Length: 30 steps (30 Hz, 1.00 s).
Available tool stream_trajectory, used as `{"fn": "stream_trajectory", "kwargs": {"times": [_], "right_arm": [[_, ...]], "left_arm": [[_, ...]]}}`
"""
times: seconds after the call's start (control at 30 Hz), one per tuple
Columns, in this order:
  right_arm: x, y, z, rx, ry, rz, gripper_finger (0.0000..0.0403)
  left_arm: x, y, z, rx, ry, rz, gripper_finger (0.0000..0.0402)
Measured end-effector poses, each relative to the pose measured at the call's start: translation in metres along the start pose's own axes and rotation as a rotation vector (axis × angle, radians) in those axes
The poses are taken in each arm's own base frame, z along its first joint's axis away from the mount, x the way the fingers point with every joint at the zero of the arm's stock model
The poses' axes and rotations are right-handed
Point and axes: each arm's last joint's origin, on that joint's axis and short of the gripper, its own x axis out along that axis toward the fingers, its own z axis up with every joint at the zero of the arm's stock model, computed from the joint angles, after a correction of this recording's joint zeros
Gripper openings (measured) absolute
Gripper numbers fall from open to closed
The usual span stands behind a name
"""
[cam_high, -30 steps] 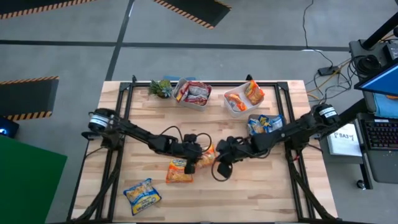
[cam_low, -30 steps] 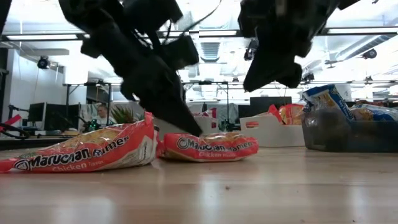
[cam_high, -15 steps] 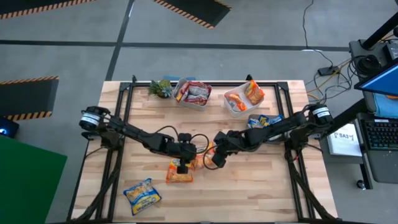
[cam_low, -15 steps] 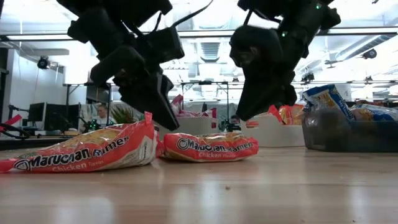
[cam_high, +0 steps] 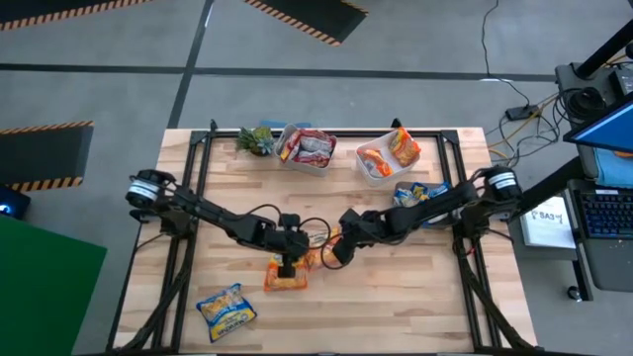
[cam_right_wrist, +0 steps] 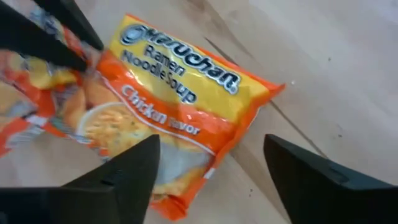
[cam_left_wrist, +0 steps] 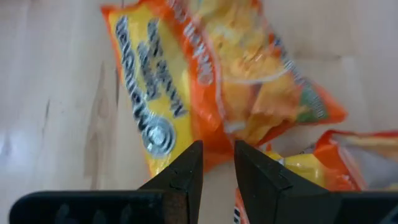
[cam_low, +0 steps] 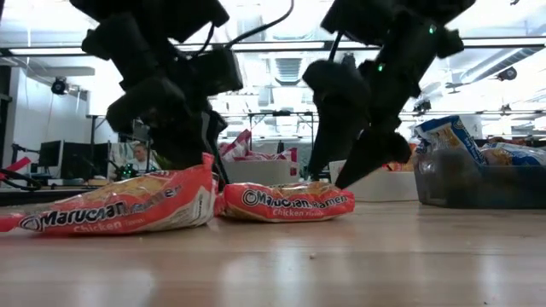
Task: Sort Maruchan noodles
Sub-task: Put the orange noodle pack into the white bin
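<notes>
Two orange Maruchan noodles packets lie flat on the wooden table. One (cam_high: 285,280) is nearer the front, the other (cam_high: 322,254) is beside it to the right. My left gripper (cam_left_wrist: 217,163) hangs over an edge of the nearer packet (cam_left_wrist: 205,81), its fingers open by a narrow gap. My right gripper (cam_right_wrist: 211,180) stands wide open just above the other packet (cam_right_wrist: 180,106), touching nothing. A blue-yellow packet (cam_high: 226,309) lies near the front left. My left gripper slants down from the table's left, with its fingertips (cam_left_wrist: 194,155) over an edge of the nearer orange packet (cam_left_wrist: 214,152). Whether they touch it I cannot tell. The packet lies flat on the table.
At the back stand a tub of pink-red packets (cam_high: 307,148) and a white tub of orange ones (cam_high: 384,158). A dark grey tub of blue-yellow packets (cam_high: 420,196) is at the right. A small green plant (cam_high: 255,139) stands far left. Bare wood lies to the front right.
My right gripper has come down and toward the table's back over the orange packet. It has rolled and opened from shut to wide. My left gripper has drawn a little to the left, onto the nearer packet's edge, and tipped steeper. The packets have not moved.
</notes>
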Motion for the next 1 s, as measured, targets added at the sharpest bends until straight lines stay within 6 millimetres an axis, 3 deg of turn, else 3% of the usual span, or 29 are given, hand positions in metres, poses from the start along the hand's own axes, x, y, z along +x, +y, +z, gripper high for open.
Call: {"fn": "stream_trajectory", "kwargs": {"times": [0.3, 0.53, 0.77, 1.0], "right_arm": [[0.021, -0.001, 0.001, 0.024, -0.029, 0.027, 0.0324], [0.022, -0.002, 0.006, 0.045, -0.064, 0.063, 0.0325], [0.026, -0.012, -0.002, 0.086, -0.045, 0.042, 0.032], [0.029, -0.008, -0.001, 0.095, -0.112, 0.166, 0.0316]], "left_arm": [[0.008, 0.001, -0.014, -0.043, -0.043, -0.005, 0.0075], [0.014, 0.001, -0.022, -0.053, -0.07, -0.008, 0.0075], [0.026, 0.0, -0.028, -0.073, -0.052, 0.006, 0.0075], [0.027, 0.0, -0.028, -0.075, -0.063, 0.007, 0.0075]]}}
